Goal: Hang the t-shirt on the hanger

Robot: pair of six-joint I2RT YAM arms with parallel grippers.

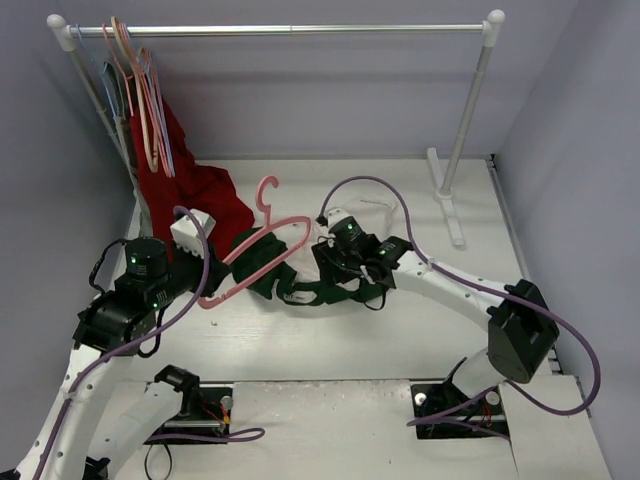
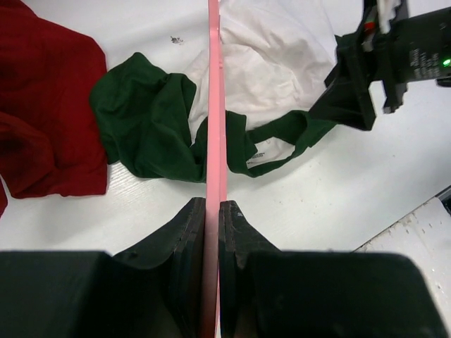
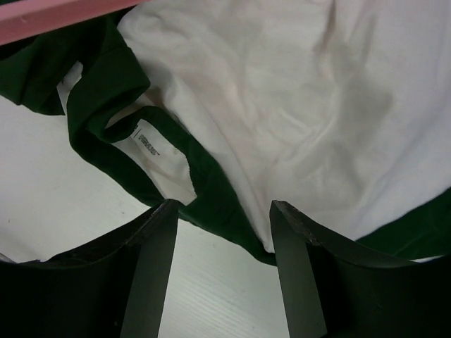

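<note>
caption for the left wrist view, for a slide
Left fingers clamp the pink hanger, seen edge-on in front of the crumpled t-shirt, with a red garment at left.

Ahead of your left gripper (image 2: 212, 211), the hanger (image 2: 214, 105) runs over the bunched t-shirt (image 2: 151, 123); the red garment (image 2: 42, 127) crowds its left side, and the right gripper (image 3: 223, 205) blocks the way ahead-right. Bare table (image 2: 331, 204) lies open to its near right.
</note>
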